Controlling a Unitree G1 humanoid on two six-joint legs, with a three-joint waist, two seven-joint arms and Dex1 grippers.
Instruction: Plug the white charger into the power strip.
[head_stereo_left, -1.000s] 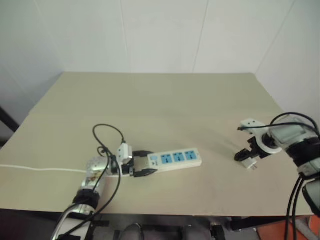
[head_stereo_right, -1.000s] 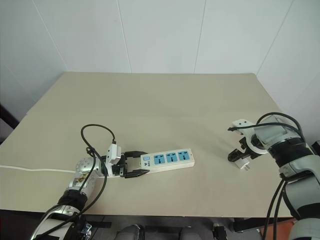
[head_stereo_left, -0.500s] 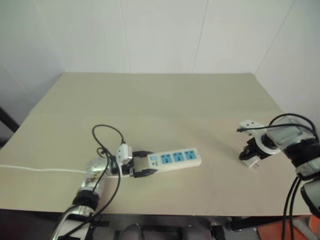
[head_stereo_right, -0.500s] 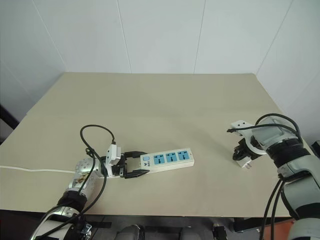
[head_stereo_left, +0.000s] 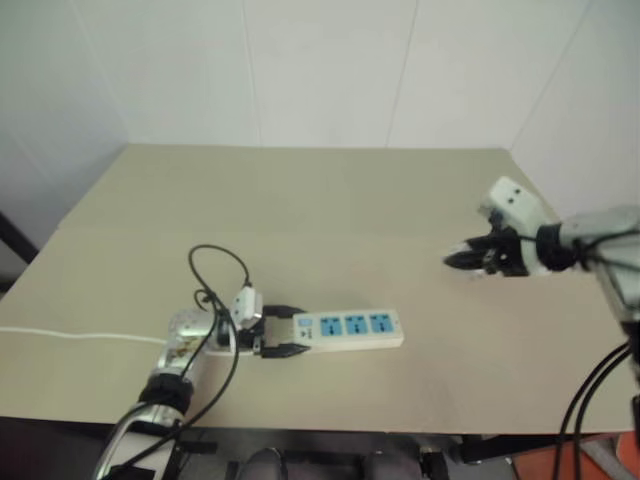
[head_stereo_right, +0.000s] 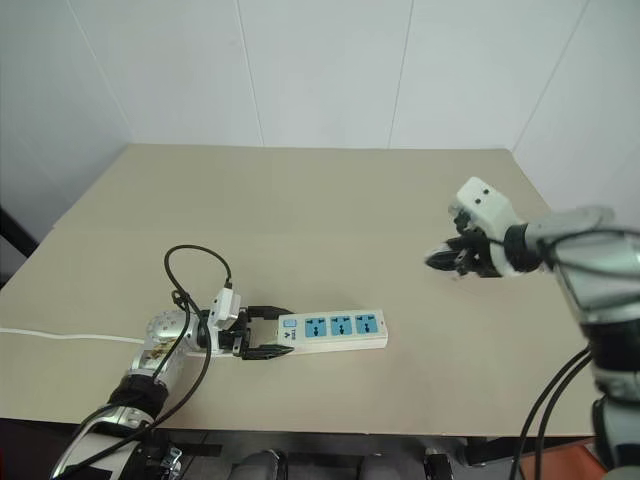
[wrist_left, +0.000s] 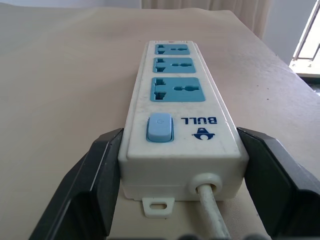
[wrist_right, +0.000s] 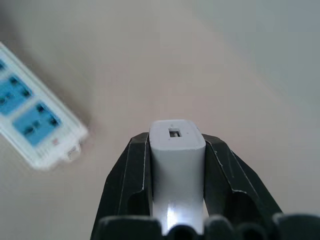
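Note:
The power strip (head_stereo_left: 355, 328) lies flat on the tan table (head_stereo_left: 330, 200), a long white bar with three blue sockets. My left gripper (head_stereo_left: 298, 334) is shut on its switch end, one black finger (wrist_left: 100, 165) pressed against each long side. The strip's white cord (head_stereo_left: 70, 337) trails off to the left. Over the table's right side, well above the surface, my right gripper (head_stereo_left: 455, 262) is shut on the white charger (wrist_right: 176, 145). Its USB-port end faces the wrist camera and its prongs are hidden. The strip's far end (wrist_right: 45, 135) lies to the left of and below it.
A black cable (head_stereo_left: 215, 265) loops up from my left wrist over the table. White walls (head_stereo_left: 330, 70) close the far side and right side. The table's front edge (head_stereo_left: 400, 430) runs just below the strip.
My right gripper closed on the white charger, lifted it off the table and carried it up and to the left while turning. The power strip's far end swung slightly toward the front edge.

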